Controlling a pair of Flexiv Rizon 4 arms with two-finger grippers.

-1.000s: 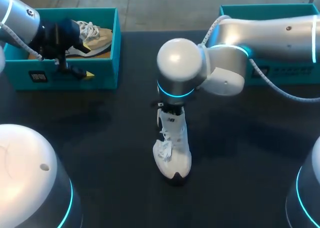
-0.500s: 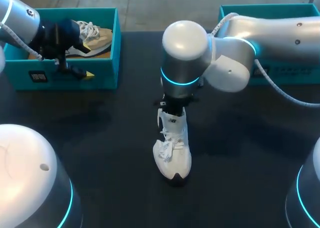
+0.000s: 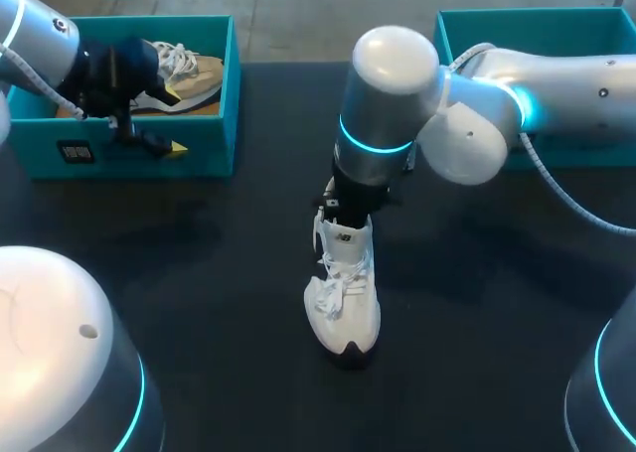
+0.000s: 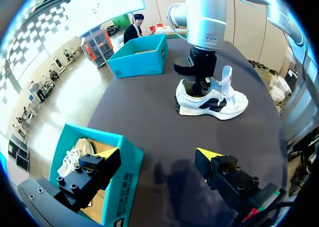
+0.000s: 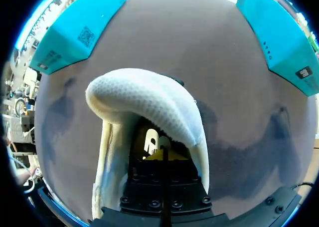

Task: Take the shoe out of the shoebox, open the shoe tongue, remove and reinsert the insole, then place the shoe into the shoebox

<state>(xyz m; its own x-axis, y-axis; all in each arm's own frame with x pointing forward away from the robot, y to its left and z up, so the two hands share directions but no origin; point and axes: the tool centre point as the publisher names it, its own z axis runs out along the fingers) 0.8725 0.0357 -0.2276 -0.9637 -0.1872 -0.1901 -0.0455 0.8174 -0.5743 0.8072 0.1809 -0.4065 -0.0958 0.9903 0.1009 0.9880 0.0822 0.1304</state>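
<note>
At far left we find the left gripper [image 3: 174, 122] over the near wall of the left shoebox [image 3: 199, 144], fingers spread wide and empty; a tan shoe [image 3: 189, 70] lies inside. At table centre the white shoe [image 3: 343, 293] rests on its sole, tongue [image 5: 144, 100] raised, with the right gripper [image 5: 164, 156] in its opening, fingers drawn together. A second shoebox [image 3: 556, 25] sits far right.

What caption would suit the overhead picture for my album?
The right gripper sits in a white shoe on the table; the left gripper hangs open over a teal shoebox holding a second shoe.
</note>
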